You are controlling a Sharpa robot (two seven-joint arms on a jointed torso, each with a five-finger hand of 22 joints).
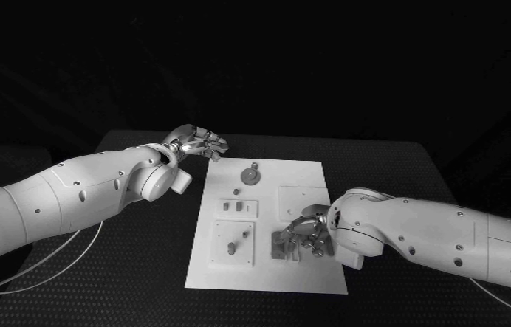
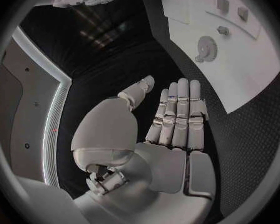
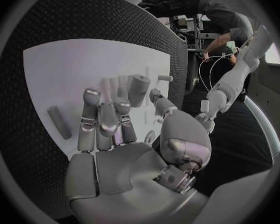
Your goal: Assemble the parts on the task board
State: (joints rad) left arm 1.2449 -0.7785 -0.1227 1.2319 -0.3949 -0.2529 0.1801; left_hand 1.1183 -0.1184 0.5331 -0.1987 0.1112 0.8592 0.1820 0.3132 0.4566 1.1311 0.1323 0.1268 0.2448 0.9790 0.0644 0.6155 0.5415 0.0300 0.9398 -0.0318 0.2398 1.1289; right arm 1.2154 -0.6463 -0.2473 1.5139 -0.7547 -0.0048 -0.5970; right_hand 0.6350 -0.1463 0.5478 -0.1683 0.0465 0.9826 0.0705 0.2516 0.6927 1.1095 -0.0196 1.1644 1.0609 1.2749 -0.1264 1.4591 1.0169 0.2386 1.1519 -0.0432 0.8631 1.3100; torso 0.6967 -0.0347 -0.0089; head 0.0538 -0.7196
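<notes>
We see the board lying mid-frame on the counter in the head view, long axis running from frame bottom toward the top. Parts sit on it: a gear in the upper middle, a peg in a square block lower left, small blocks between them.

The right hand is the nearer one. It hangs over the board's lower right, fingers bent down at a dark block; we can't tell whether it grips it, only touches it or doesn't touch it at all. In the right wrist view the fingers curl over the white board, with a loose rod lying just beside them, long axis roughly along the fingers.

The left hand sits off the board, just past its upper left corner, over the counter. The left wrist view shows that hand flat, fingers straight and side by side, holding nothing; the gear lies well ahead of the fingertips.

We judge the next move belongs to the right hand, since the piece lies directly under it.
</notes>
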